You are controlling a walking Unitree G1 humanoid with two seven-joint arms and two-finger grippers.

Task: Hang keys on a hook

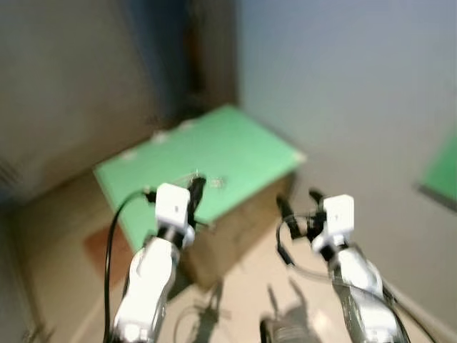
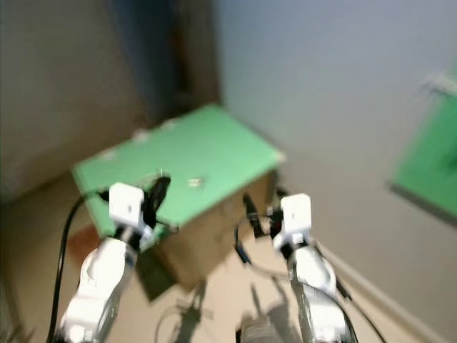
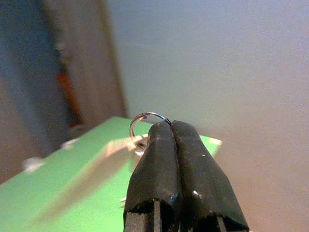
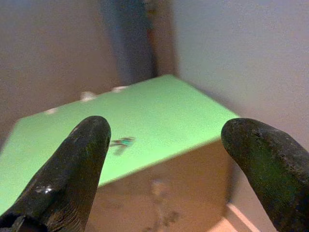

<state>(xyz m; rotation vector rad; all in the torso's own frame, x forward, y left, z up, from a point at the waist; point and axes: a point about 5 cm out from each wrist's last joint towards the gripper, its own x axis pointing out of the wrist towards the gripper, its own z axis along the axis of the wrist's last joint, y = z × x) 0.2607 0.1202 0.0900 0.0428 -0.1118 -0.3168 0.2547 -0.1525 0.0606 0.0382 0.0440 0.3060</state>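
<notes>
You see a box with a green top [image 1: 243,150] standing in the corner, against the grey wall [image 1: 357,86] on the right. The head views are blurred. Both silver arms reach forward, the left one over the near edge of the box. The right gripper [image 4: 164,159] hangs near the right front corner of the box, its two fingers spread wide and holding nothing. The left gripper [image 3: 171,126] is over the near part of the green top, its fingers pressed together on a thin metal key ring [image 3: 145,118]. A blurred pale piece hangs from the ring. A small object [image 4: 121,142] lies on the green top, but you cannot tell what it is.
</notes>
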